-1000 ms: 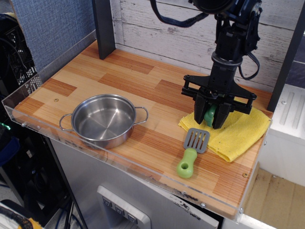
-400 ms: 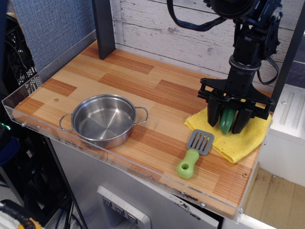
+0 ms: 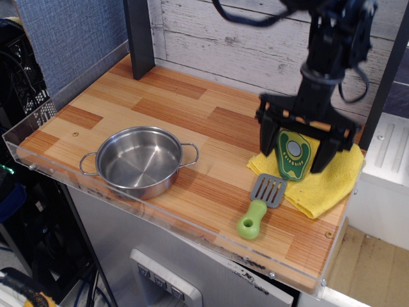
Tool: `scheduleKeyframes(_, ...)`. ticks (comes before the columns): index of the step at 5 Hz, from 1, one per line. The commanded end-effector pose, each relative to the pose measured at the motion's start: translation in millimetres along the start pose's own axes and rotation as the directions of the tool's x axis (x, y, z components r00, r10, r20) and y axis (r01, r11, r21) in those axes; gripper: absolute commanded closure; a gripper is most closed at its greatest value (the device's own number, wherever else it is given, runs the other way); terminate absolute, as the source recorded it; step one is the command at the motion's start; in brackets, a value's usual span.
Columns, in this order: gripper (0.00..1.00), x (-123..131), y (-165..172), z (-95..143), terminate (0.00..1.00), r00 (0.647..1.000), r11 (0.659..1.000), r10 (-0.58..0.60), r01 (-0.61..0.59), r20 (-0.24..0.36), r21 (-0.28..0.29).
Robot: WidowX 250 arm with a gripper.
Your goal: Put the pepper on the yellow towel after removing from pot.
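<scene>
No legible writing — pepper (image 3: 293, 154) on yellow towel (image 3: 326, 180).

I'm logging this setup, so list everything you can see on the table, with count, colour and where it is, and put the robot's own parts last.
pot: one, shiny steel with two wire loop handles, empty, front left of the table.
pepper: one, green rim with a yellow-green face and pale round centre, cut face showing, over the yellow towel between the gripper's fingers.
yellow towel: one, bright yellow, right end of the table.
spatula: one, grey slotted blade with green handle, blade at the towel's front-left edge.
table: one, striped wood with a clear plastic edge.
gripper: one, black, fingers spread either side of the pepper.
</scene>
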State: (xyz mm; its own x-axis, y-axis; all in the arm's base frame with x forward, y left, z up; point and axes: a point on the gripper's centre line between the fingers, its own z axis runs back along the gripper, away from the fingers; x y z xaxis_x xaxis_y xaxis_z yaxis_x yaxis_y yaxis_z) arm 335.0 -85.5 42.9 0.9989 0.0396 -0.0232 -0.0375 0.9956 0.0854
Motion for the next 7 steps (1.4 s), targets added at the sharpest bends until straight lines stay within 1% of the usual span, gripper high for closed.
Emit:
scheduleKeyframes(1,0.0,-37.8,37.7,73.4,0.0,0.981,0.987,0.162,-0.16,0.103,-0.03)
scheduleKeyframes(2,0.0,-58.5,56.0,87.6,0.0,0.967,0.974,0.225,-0.223,0.12,-0.029)
scheduleKeyframes(3,0.0,-72.4,69.0,92.6,0.0,0.955,0.962,0.275,-0.274,0.113,-0.023)
scheduleKeyframes(4,0.0,-83.0,77.7,94.5,0.0,0.939,0.944,0.328,-0.33,0.107,0.001)
scheduleKeyframes(5,0.0,-85.4,82.0,92.9,0.0,0.932,0.936,0.35,-0.352,0.095,0.002)
scheduleKeyframes(6,0.0,-84.7,85.8,91.0,0.0,0.938,0.941,0.338,-0.339,0.07,-0.001)
scheduleKeyframes(7,0.0,-84.7,85.8,91.0,0.0,0.938,0.941,0.338,-0.339,0.07,-0.001)
